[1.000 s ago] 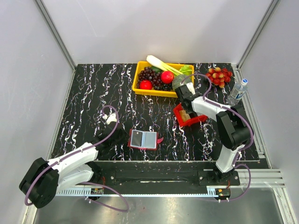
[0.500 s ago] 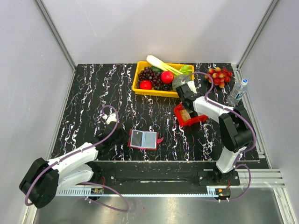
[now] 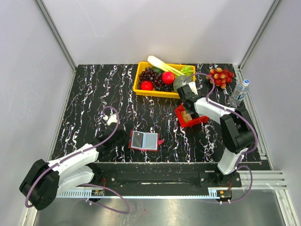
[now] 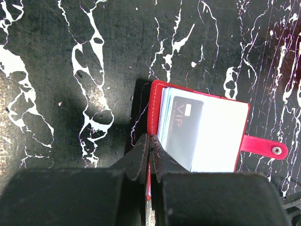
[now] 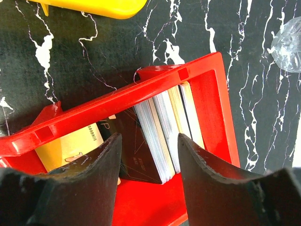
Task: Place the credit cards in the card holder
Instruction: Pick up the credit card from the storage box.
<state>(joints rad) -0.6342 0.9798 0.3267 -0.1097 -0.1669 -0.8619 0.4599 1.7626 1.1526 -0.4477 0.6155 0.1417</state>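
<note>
While the left fingers [image 4: 139, 157] are pressed together on the red left edge of the card holder [image 4: 214, 136], that holder lies open and flat on the black, white-veined counter [image 3: 89, 94], close to the near edge and a little left of centre. Its pale inner faces point up. A black card [image 4: 182, 127] sits in the left pocket with lighter card edges showing just beside it, and a red strap [image 4: 263, 147] with a metal snap sticks out from the right side onto the counter. To the right and farther back stands a bright red tray [image 5: 117, 101], tipped in the wrist view, which holds the remaining credit cards [image 5: 164, 136]. A small stack of whitish and tan ones stands on edge against the tray's right wall, a dark card [image 5: 134, 150] leans next to the stack, and a tan-orange card [image 5: 70, 146] with printed digits lies at the left end. The right fingers [image 5: 96, 174] are spread apart above this tray, one on each side of the dark card and the stack. They are clamped on nothing, and I cannot tell whether either one touches a card. Just beyond the tray, at the far side of the counter, a yellow bin [image 3: 139, 84] carries grapes, red fruit and greens. A loose bunch of red grapes [image 3: 221, 75] lies to its right, and a clear water bottle [image 3: 239, 92] is at the far right edge.
</note>
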